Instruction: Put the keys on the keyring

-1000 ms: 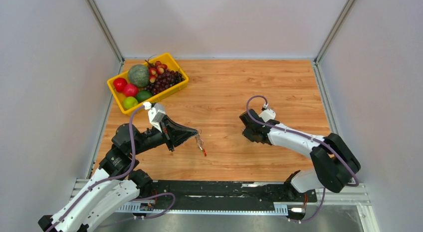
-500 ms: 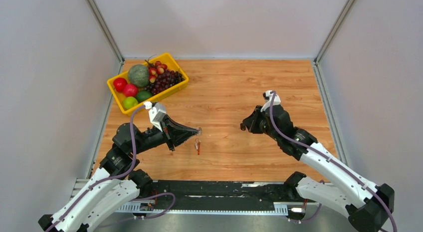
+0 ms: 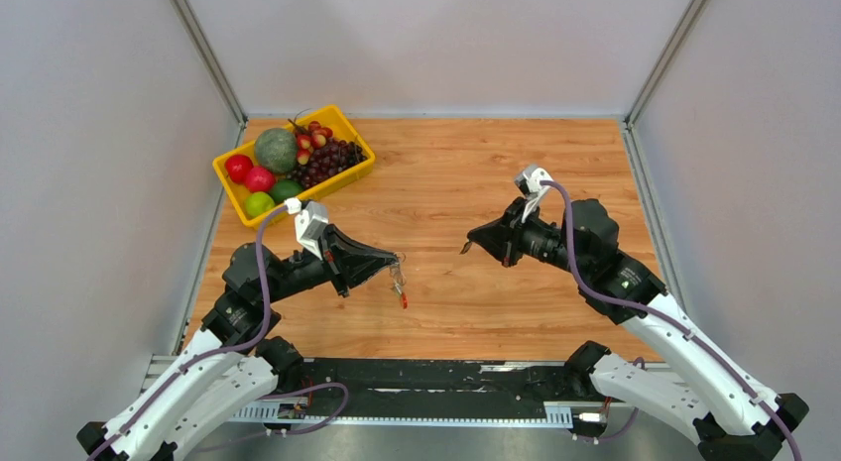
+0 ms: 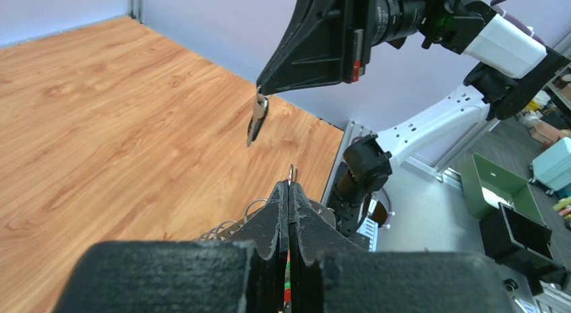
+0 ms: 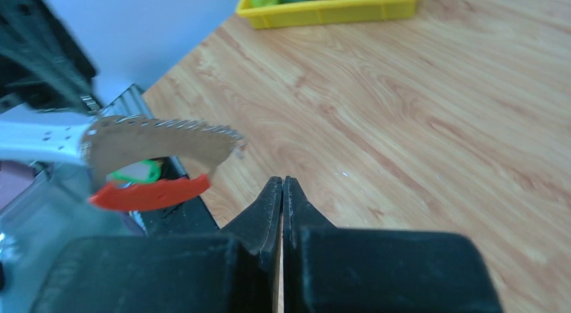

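Observation:
My left gripper (image 3: 395,260) is shut on the keyring (image 3: 399,283), which hangs below it above the table, red tag lowest. In the right wrist view the keyring shows its grey serrated fan piece (image 5: 161,134), red tag (image 5: 151,192) and green bit (image 5: 135,171). My right gripper (image 3: 466,248) is held off the table, pointing left at the keyring, a short gap away. The left wrist view shows it shut on the small silver key (image 4: 256,119), which dangles from its tip. The left fingers (image 4: 279,212) are pressed together on the ring wire. The key is hidden in the right wrist view, where the right gripper (image 5: 283,182) is shut.
A yellow tray (image 3: 327,186) of fruit stands at the back left of the wooden table (image 3: 555,164), behind the left arm; it also shows in the right wrist view (image 5: 330,10). Grey walls close the table on three sides.
The right arm has risen from low over the table and its gripper has moved left toward the keyring. The left arm has barely moved; the keyring has swung a little.

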Robot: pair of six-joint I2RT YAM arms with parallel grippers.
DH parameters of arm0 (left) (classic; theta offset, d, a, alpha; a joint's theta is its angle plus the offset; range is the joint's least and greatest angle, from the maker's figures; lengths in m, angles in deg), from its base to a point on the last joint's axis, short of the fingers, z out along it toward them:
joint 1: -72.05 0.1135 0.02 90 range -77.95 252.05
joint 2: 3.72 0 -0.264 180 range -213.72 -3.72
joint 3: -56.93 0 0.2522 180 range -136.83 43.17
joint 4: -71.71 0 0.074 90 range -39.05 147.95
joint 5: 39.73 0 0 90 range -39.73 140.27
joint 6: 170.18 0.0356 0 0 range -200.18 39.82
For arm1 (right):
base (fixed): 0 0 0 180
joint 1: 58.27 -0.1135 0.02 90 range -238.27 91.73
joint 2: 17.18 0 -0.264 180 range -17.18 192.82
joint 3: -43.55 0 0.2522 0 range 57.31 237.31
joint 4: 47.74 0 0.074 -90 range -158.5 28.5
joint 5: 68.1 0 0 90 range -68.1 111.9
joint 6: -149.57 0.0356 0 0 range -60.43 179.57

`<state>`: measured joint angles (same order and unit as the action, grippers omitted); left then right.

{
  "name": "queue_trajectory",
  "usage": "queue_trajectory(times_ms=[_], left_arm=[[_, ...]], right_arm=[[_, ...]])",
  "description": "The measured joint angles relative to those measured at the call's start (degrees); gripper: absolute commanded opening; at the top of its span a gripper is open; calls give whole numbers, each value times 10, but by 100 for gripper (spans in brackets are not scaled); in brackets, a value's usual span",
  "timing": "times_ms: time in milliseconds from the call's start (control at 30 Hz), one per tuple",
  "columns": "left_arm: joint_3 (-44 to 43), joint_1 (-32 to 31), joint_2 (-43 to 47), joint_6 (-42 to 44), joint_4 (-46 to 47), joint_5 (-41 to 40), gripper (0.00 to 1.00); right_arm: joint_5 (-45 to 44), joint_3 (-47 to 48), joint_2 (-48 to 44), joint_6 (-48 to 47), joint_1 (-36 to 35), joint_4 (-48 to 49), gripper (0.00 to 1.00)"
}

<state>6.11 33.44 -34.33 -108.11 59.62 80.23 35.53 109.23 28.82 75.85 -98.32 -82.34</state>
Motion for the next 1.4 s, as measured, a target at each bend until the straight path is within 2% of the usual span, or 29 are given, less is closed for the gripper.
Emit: queue_trajectory(times_ms=[267,433,767,900,1033,1400], left_arm=[[-2,0,-12,0,12,-6,0],[-9,0,-18,-1,9,-26,0],[-10,0,-13,14,12,-57,0],[9,0,8,29,52,-42,0],[36,0,42,44,93,-8,0],[63,0,55,63,194,119,0]], right_arm=[[165,70,26,-31,-5,25,0],[216,93,59,-31,-23,52,0],[217,122,133,-60,-83,57,0],[211,138,144,-79,-90,57,0],[209,145,144,-98,-90,57,0],[224,146,131,-136,-99,35,0]])
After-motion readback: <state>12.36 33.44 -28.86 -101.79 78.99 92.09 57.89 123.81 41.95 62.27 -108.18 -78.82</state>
